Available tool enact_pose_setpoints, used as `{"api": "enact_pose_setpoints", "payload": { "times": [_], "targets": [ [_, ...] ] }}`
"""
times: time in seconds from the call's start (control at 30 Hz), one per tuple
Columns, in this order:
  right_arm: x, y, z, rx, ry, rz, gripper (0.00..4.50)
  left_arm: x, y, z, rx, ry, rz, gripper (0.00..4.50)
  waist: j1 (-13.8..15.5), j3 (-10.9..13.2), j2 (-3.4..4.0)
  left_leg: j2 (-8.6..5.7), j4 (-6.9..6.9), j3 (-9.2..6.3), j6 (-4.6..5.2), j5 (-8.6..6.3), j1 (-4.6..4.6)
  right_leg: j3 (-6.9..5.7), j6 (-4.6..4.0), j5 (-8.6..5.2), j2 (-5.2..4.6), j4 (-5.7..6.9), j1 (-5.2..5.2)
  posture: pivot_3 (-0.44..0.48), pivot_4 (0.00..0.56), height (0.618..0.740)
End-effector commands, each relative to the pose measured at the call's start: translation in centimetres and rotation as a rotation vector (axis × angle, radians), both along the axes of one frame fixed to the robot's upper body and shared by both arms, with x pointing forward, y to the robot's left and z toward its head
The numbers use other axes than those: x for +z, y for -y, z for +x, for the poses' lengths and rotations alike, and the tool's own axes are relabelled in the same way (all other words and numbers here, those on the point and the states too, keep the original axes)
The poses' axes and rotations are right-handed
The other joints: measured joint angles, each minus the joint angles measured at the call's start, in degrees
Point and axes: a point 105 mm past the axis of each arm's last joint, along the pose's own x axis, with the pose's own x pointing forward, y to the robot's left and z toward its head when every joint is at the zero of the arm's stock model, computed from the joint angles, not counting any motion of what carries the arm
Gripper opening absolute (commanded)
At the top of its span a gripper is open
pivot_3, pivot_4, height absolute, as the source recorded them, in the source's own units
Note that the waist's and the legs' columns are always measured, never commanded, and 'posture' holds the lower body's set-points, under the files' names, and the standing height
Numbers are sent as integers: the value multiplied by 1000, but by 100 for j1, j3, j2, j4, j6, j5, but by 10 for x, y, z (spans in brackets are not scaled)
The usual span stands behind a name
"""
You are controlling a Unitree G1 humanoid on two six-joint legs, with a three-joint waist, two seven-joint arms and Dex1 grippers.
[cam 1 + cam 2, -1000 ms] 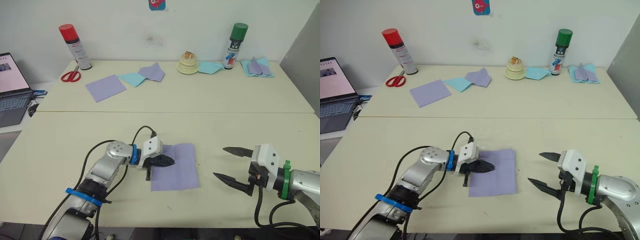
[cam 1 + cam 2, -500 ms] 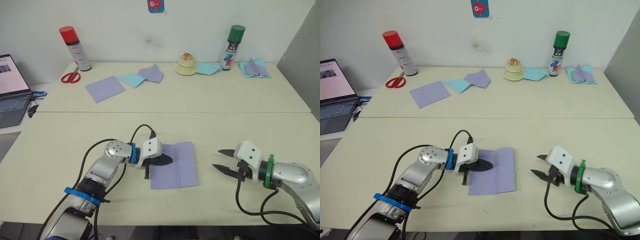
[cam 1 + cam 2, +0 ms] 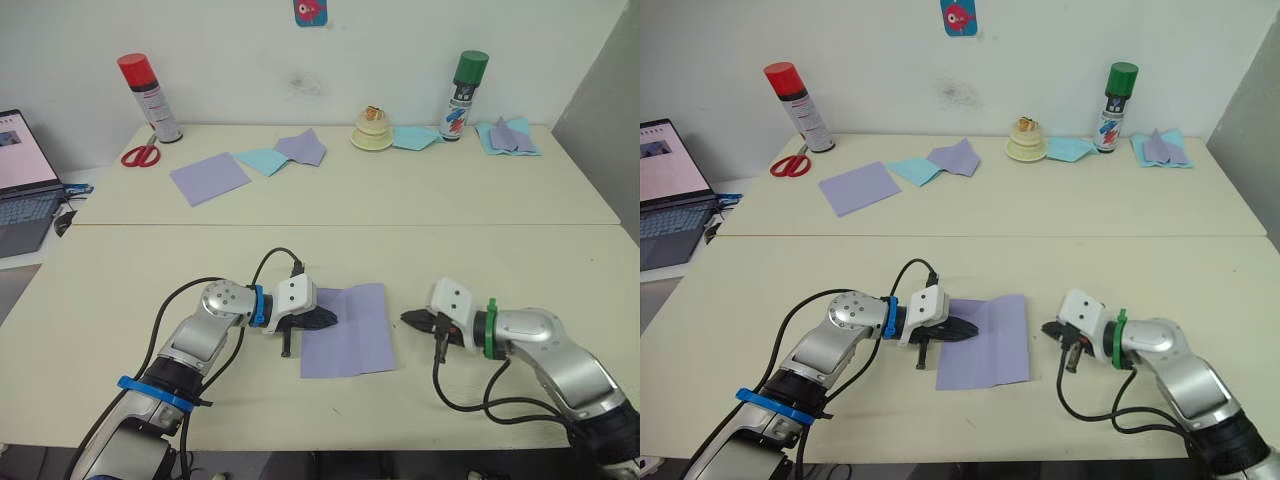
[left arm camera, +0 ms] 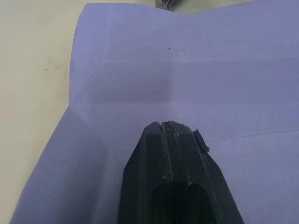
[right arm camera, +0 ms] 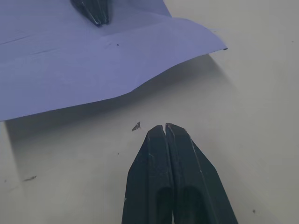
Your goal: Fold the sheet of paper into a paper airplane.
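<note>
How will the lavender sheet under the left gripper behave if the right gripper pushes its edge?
The sheet of paper looks thin and floppy: its right edge already lifts off the table, so a push would probably buckle it. The left gripper, pressing left of its middle, should limit sliding. The right gripper sits shut beside it.

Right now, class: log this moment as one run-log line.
left gripper: shut, pressing sheet of paper | right gripper: shut, beside paper, not touching
</note>
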Motion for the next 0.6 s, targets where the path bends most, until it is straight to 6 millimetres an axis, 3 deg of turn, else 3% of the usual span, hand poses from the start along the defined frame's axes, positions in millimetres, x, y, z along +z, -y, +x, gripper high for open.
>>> {"api": "enact_pose_setpoints", "payload": {
  "times": [0.03, 0.4, 0.6],
  "targets": [
    [6, -11, 0, 56, 17, 15, 40, -29, -25, -4, 65, -90, 119, 0, -4, -1, 2, 0, 0, 0, 0, 0, 1, 0, 0, 0, 0, 0, 0, 0, 150, 740],
    [42, -56, -9, 186, 30, 189, 40, -25, -36, 3, 110, -80, 129, 0, -8, -4, 4, 2, 0, -9, 0, 0, 0, 3, -5, 6, 4, 1, -5, 0, 150, 740],
    [35, -74, -7, 195, 17, 213, 40, -23, -52, 6, 166, -87, 133, 0, -45, -5, 6, 2, -1, -15, 0, 0, 2, 6, -5, 6, 7, 2, -8, 0, 150, 740]
  ]
}}
